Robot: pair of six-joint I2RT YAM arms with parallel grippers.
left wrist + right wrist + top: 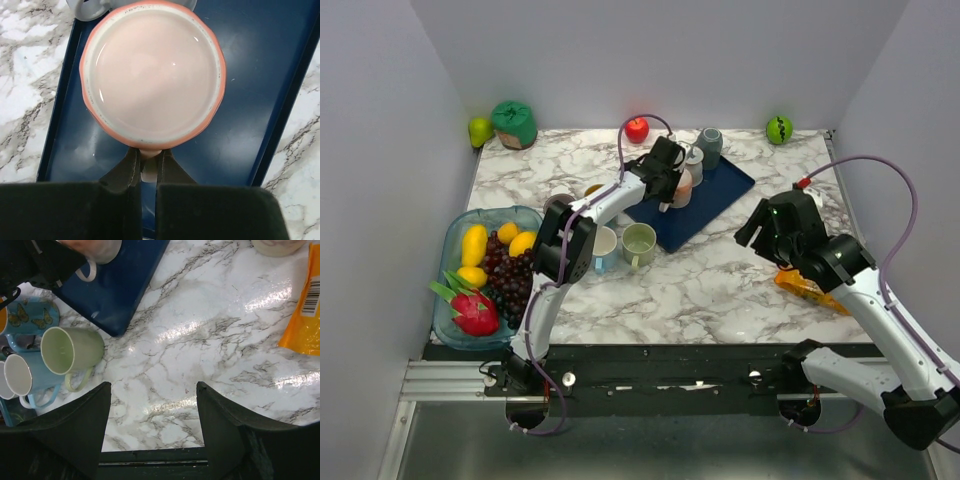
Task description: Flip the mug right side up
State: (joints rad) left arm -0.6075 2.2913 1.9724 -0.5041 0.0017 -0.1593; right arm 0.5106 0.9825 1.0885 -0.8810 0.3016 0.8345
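- The left gripper [146,169] is closed on the handle of the salmon-pink mug [152,75].
- That mug is over the navy tray [250,100], its cream-ringed round face toward the wrist camera.
- The right gripper [152,387] hangs open above the marble desk [200,340], holding nothing.
- A green mug [70,350] stands upright near the tray's corner.

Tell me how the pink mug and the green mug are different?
The pink mug stands on end on the blue tray; the green mug stands upright on the table. The left claw pinches the pink mug's handle; nothing holds the green mug. Both have one handle.
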